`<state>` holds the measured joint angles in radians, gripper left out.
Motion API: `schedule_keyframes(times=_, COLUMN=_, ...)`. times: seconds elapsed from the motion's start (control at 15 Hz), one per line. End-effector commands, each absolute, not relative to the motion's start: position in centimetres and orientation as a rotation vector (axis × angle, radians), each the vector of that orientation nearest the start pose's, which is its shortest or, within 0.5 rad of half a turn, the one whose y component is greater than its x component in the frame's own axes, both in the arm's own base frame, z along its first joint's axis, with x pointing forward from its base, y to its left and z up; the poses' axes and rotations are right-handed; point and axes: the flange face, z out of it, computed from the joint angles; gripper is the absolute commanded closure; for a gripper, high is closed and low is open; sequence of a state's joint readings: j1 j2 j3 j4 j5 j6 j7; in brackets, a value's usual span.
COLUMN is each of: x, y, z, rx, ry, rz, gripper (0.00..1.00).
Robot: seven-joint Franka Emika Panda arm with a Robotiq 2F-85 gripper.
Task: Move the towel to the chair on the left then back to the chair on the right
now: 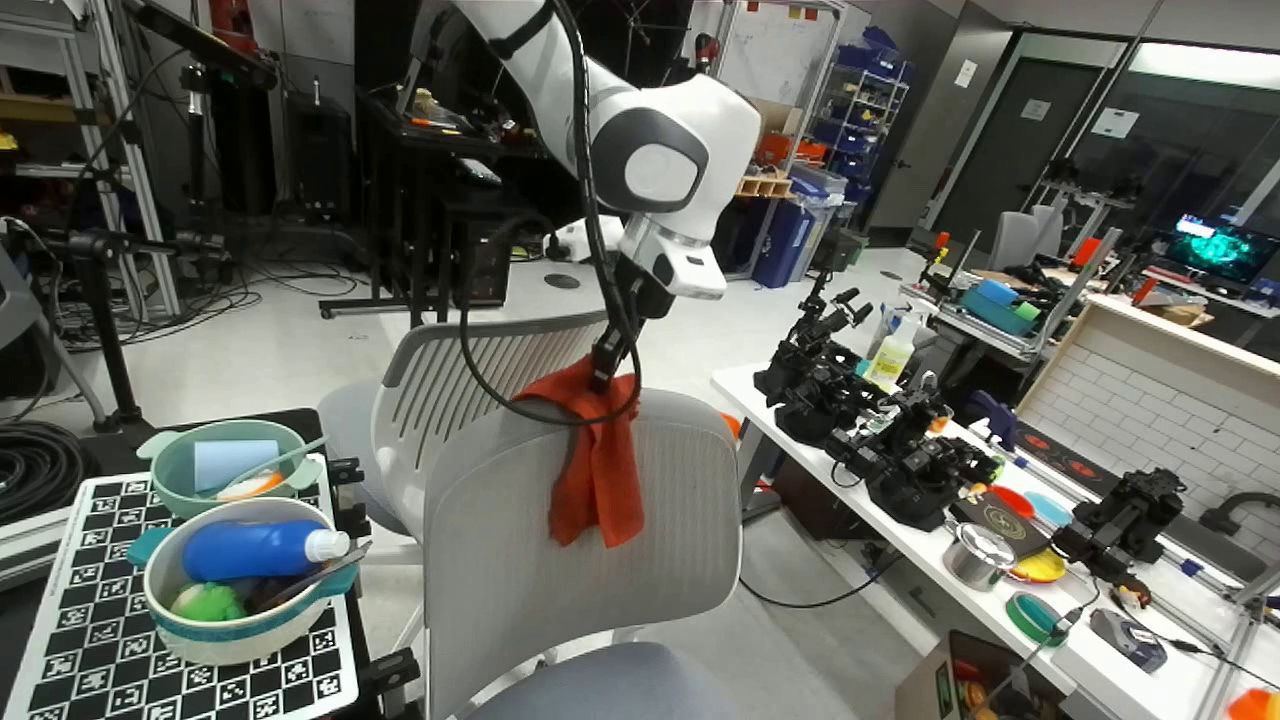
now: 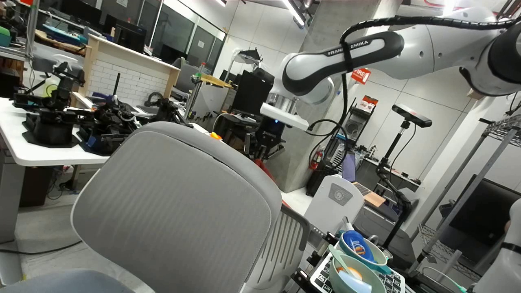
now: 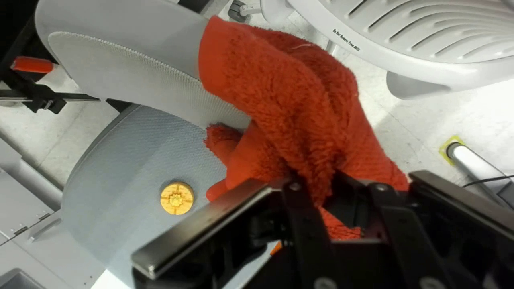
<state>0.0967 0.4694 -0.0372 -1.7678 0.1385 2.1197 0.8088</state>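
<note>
My jaws are clamped on a fold of the orange-red terry towel (image 1: 602,455), which hangs down the grey mesh chair back (image 1: 690,510) at the lower centre of an exterior view. A pale grey slotted plastic chair back (image 3: 425,36) stands at the wrist view's upper right.

Lies open above the gray chair back (image 1: 600,590) on either side of the red towel (image 1: 605,480). In the wrist view, leaves a gap toward the slatted chair back (image 3: 435,34), partly filled by towel. Is crossed by a black cable (image 1: 588,200) looping before the gripper (image 1: 602,376), with handled bowls (image 1: 225,640) and a crowded worktop (image 1: 745,388) flanking.
</note>
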Motion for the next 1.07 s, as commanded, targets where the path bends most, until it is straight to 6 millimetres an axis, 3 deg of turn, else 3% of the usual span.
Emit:
schedule_keyframes(times=0.0, x=64.3, y=3.8, z=36.8, rx=-2.844, ry=1.183, rz=0.166, gripper=0.97)
schedule_keyframes(times=0.33, x=64.4, y=4.4, z=47.9, rx=-2.825, ry=1.092, rz=0.048, gripper=0.97)
schedule_keyframes(times=0.53, x=64.5, y=5.4, z=52.6, rx=-2.814, ry=1.041, rz=-0.008, gripper=0.97)
schedule_keyframes(times=0.73, x=64.9, y=6.4, z=54.9, rx=-2.804, ry=0.998, rz=-0.029, gripper=0.97)
schedule_keyframes(times=1.0, x=65.4, y=8.2, z=55.5, rx=-2.808, ry=0.958, rz=-0.024, gripper=0.97)
